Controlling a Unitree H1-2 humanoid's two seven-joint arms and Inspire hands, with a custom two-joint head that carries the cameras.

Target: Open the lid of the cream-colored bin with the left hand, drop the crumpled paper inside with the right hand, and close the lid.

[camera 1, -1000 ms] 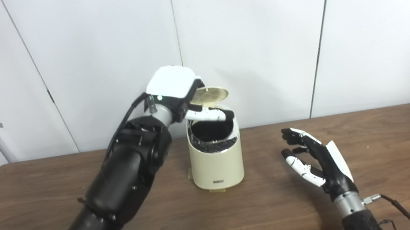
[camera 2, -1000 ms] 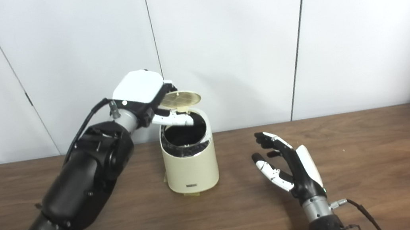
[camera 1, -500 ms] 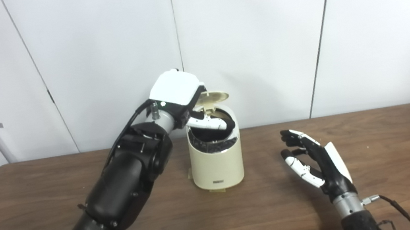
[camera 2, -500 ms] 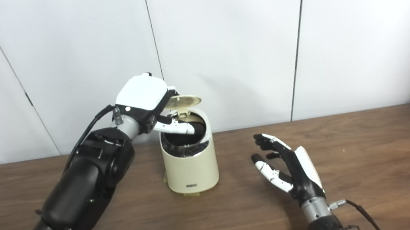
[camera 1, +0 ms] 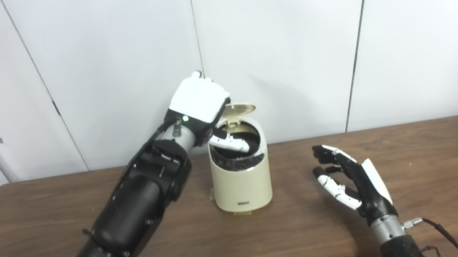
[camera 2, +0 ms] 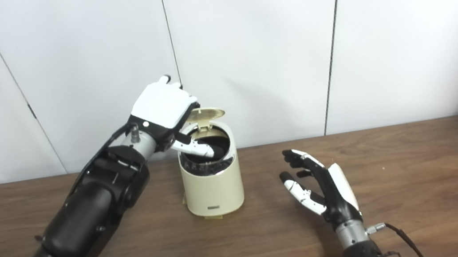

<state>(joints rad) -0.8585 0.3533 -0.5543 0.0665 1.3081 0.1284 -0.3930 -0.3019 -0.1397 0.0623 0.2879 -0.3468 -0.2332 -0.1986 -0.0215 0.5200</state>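
1. Cream-colored bin (camera 1: 241,180) stands upright on the tabletop (camera 1: 272,248) near the back wall, its lid (camera 1: 240,109) hinged up at the far rim and the dark mouth exposed.

2. Risk one, as I judge it: the left hand (camera 1: 201,105) sits at the bin's upper left, with one white finger (camera 1: 233,145) reaching down across the open mouth. If the lid is swung shut from here, it could come down on that finger and fail to seat.

3. Risk two: the bin looks light and tall for its footprint. A sideways push from the left hand while working the lid could slide or tip it, since only tape braces its base.

4. Risk three: no crumpled paper can be seen anywhere, neither on the tabletop nor in either hand; whether it lies inside the bin cannot be told, as the interior is dark. Closing the lid assumes it is in there.

5. Left hand: whether its other fingers grip the lid or merely lie against it cannot be told, since the white back of the hand hides them.

6. Right hand (camera 1: 350,181) hangs low over the tabletop, well apart from the bin on its right, fingers spread and holding nothing.
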